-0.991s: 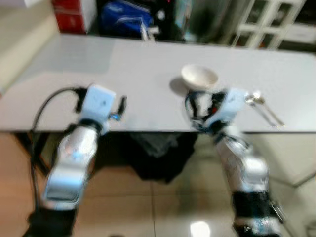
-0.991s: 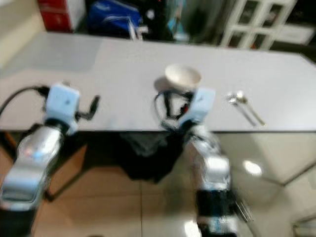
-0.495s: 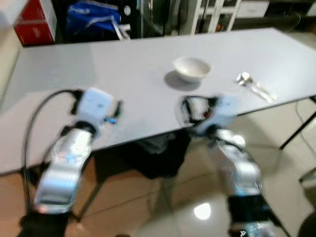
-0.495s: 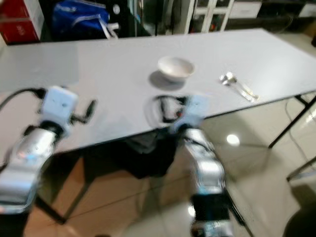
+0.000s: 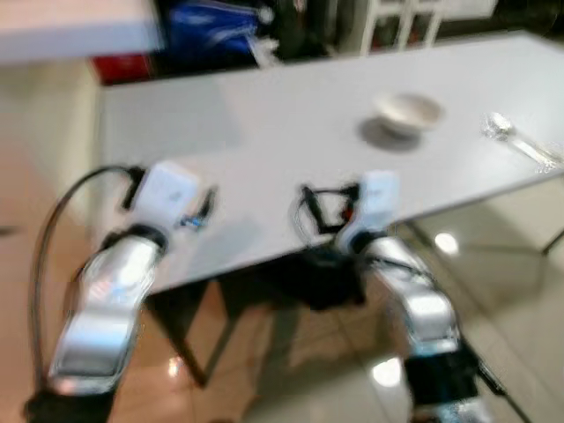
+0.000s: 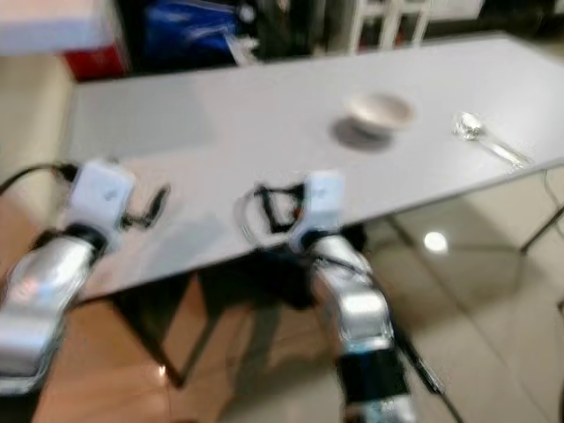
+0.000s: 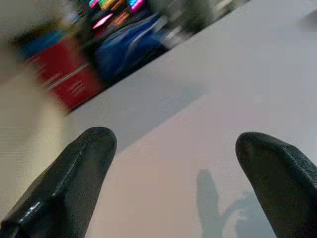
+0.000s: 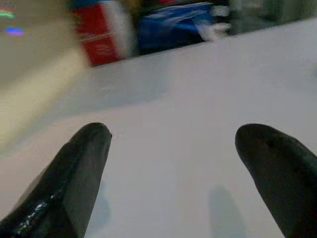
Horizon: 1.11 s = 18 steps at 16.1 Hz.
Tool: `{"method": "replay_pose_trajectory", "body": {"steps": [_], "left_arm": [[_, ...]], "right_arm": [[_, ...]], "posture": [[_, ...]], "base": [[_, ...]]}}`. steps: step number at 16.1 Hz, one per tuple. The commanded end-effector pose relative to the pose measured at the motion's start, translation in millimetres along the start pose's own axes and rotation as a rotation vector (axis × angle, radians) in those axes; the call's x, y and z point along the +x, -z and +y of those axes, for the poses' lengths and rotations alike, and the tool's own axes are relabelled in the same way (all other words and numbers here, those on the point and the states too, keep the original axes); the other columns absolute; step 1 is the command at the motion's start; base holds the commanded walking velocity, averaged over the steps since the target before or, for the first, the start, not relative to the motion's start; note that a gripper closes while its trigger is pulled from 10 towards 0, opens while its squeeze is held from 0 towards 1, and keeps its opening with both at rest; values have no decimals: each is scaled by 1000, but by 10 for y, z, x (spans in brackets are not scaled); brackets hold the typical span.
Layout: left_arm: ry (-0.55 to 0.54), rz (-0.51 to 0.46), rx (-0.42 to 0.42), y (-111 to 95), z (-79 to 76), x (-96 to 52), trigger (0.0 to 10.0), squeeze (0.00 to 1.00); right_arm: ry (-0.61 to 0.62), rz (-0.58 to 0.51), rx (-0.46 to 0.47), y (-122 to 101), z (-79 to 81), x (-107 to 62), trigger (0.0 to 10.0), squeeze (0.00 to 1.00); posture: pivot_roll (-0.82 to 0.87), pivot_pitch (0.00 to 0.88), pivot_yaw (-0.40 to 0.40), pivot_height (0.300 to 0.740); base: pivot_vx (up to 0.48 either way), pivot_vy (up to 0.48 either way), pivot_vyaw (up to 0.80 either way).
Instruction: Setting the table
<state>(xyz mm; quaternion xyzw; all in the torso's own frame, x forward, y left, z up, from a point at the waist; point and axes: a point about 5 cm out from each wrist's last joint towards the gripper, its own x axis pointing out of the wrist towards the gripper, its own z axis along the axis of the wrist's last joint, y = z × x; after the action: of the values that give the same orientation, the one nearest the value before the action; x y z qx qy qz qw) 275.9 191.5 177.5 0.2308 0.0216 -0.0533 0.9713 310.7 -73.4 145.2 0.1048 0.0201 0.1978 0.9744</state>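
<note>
A long white table stands in front of me. On its right part sits a small white bowl, with a metal spoon lying further right near the edge. My left gripper is held over the table's near left part, open and empty. My right gripper hovers above the near edge at the middle, also open with nothing between its fingers. Both arms reach forward from below the picture.
A red box and a blue bag stand behind the table's far side. White cabinet doors are at the back. The tan floor is glossy, with a lighter tiled floor on the right.
The whole picture has shifted: the camera has turned left, so the bowl and spoon now sit further right. Both grippers stay open over the table's near edge.
</note>
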Motion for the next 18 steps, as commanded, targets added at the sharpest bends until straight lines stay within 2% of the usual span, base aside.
{"method": "replay_pose_trajectory", "body": {"steps": [1,3,5,12,16,18], "left_arm": [[18,-24,-5,-67,-35,40,10000,0],[51,-59,-34,-161,-124,142,10000,0],[59,-68,-41,-187,-170,172,10000,0],[24,-49,-65,-109,-186,121,10000,0],[4,-64,-91,-136,-206,152,10000,0],[12,-82,-95,-162,-219,138,10000,0]], "right_arm": [[52,-35,7,-112,-79,20,10000,1000],[60,-65,-17,-213,-53,48,10000,1000],[69,-64,-39,-220,-56,37,10000,1000],[48,-40,-40,-197,-48,35,10000,1000],[49,-33,-29,-184,-53,37,10000,1000],[42,-31,-31,-197,-50,50,10000,1000]], "posture": [[102,0,57,740],[75,0,76,740],[72,0,66,740],[62,0,31,740],[63,0,23,740],[64,0,18,740]], "base": [[0,480,0],[0,480,0],[0,480,0],[0,480,0],[0,480,0],[0,0,0]]}}
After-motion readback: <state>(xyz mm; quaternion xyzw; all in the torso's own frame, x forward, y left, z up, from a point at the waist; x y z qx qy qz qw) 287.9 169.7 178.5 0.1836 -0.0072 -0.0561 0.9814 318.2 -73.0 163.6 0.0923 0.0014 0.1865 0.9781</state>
